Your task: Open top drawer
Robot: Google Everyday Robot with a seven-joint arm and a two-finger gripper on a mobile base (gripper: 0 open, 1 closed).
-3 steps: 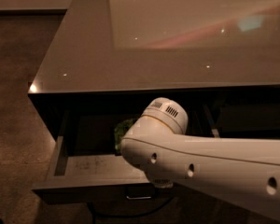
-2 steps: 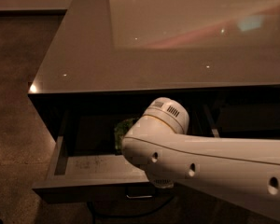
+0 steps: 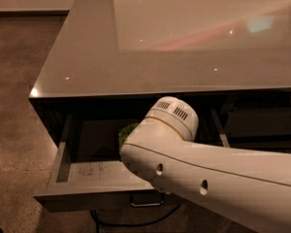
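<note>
The fingers of the gripper are lying behind the white arm (image 3: 223, 178), down at the front of the top drawer (image 3: 87, 171) where its handle (image 3: 146, 204) is peeking out, and they are opening to let go of that handle.

Against the views from a second ago, the drawer is still but the arm is rising. The drawer is standing out from under the bench (image 3: 87, 57) by about the same amount as before, its pale scuffed floor and left side wall showing. The arm's rounded wrist housing (image 3: 174, 114) is sitting over the drawer's right half a little higher than it was. The drawer's stillness is suggesting the pull is ending or pausing rather than gaining travel. With so much of the inside already showing, the task is looking close to done or done; only a last stretch of travel may be remaining, and that is a judgement.

Counting what is showing:
- One drawer is standing open.
- One handle is in sight on its front, partly covered by the arm.
- One small green object (image 3: 128, 131) is lying inside, toward the back, half hidden by the wrist.
- One arm is reaching in from the right.
- One bench is carrying a glossy top.
- One dark cable (image 3: 136, 223) is trailing on the floor below the drawer front.
- No other drawer fronts are showing.
</note>
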